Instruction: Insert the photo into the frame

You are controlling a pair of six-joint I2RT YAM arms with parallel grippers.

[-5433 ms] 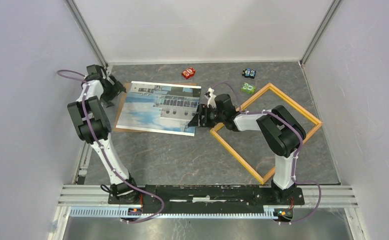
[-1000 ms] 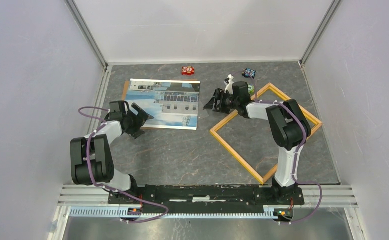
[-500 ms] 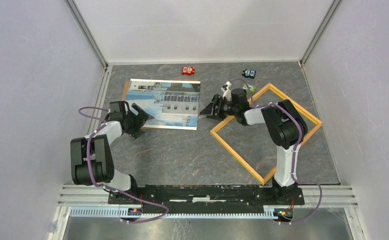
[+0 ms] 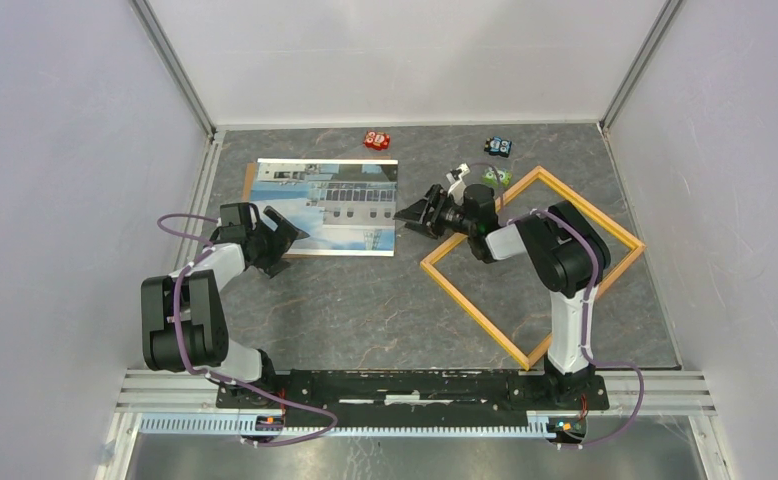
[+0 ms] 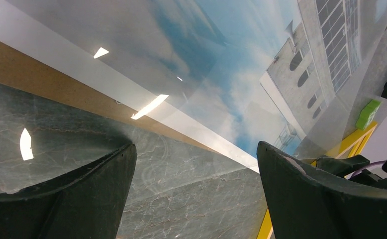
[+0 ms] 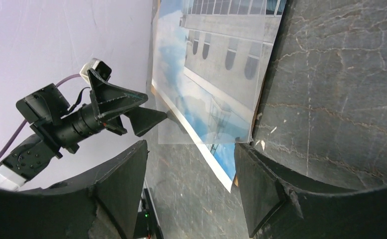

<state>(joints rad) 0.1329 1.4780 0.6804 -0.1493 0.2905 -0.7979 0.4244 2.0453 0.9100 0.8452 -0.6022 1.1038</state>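
The photo (image 4: 325,205) of a white building against blue sky lies face up at the back left, on a brown backing board (image 4: 252,178). A clear sheet seems to lie over it. The yellow-orange frame (image 4: 465,295) lies flat on the right, turned like a diamond. My left gripper (image 4: 283,245) is open at the photo's near-left corner, low over the table. In the left wrist view (image 5: 196,145) the photo (image 5: 221,59) lies beyond the jaws. My right gripper (image 4: 412,215) is open just off the photo's right edge. The right wrist view (image 6: 191,145) shows the photo's corner (image 6: 216,64) ahead.
A red toy car (image 4: 376,140), a blue one (image 4: 500,147) and a green one (image 4: 495,177) sit near the back wall. The right arm reaches over the frame's left corner. Walls close in the left, right and back sides.
Over the last second my right gripper has moved left, closer to the photo's right edge. The left arm has stayed still at the near-left corner, where it came from the far left earlier.
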